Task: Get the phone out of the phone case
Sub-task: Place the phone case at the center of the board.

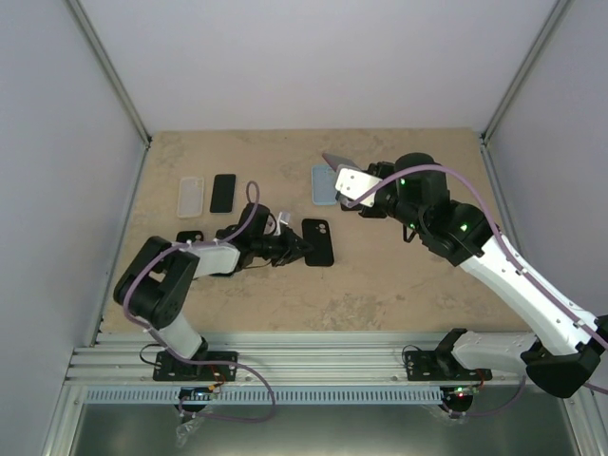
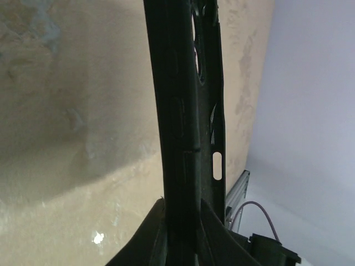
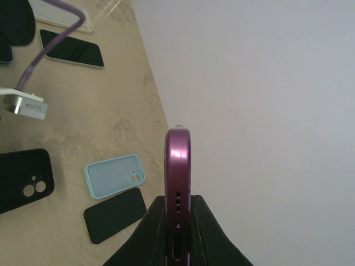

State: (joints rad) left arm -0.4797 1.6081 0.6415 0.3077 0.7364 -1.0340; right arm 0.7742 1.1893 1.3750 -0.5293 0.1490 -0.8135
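My right gripper (image 1: 344, 174) is shut on a purple phone (image 1: 336, 159) and holds it edge-up above the far side of the table. In the right wrist view the phone (image 3: 178, 166) stands between the fingers (image 3: 152, 233), port end toward the camera. My left gripper (image 1: 291, 249) is shut on the near edge of a black phone case (image 1: 319, 241) at the table's middle. In the left wrist view the case (image 2: 186, 127) runs edge-on up from the gripper (image 2: 183, 221), its cutouts showing, with no phone visible in it.
A light blue case (image 1: 323, 186) lies under my right gripper, beside a black phone (image 3: 113, 214). A clear case (image 1: 191, 197) and a black phone (image 1: 222, 193) lie at the far left. A small black object (image 1: 190, 237) sits by the left arm.
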